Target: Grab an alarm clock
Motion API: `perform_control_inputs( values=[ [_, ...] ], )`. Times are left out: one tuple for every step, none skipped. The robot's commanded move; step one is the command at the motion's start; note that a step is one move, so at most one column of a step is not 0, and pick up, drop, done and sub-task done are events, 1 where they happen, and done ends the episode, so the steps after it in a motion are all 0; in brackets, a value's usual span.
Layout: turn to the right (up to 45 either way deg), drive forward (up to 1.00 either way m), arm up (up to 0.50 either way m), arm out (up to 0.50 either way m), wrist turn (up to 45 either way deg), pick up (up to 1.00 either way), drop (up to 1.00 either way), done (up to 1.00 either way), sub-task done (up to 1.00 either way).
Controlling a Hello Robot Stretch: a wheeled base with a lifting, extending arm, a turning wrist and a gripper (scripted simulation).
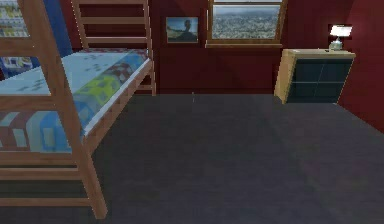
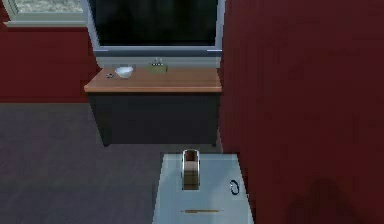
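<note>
A small boxy object [image 2: 190, 168], brown with a white rim, stands on a pale grey tabletop [image 2: 172, 200] at the bottom of the arm side view. I cannot tell whether it is an alarm clock. A small dark ring [image 2: 235, 186] and a thin stick-like thing [image 2: 204, 211] lie on the same tabletop. Farther out, a wood-topped dark cabinet [image 2: 150, 110] carries a white bowl-like thing [image 2: 124, 71] and a small greenish object [image 2: 158, 66].
A large dark screen [image 2: 155, 22] stands above the cabinet, and a red wall [image 2: 300, 100] closes the arm side view's right. In the forward view, a wooden bunk bed [image 1: 70, 100] is at left and a dresser [image 1: 315, 75] with a lamp [image 1: 338, 38] at right. Dark carpet [image 1: 230, 160] lies between them.
</note>
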Motion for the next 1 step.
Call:
perform_control_inputs(
  values=[
    [0.0,0.0,0.5,0.0,0.0,0.0,0.0,0.0,0.0]
  ],
)
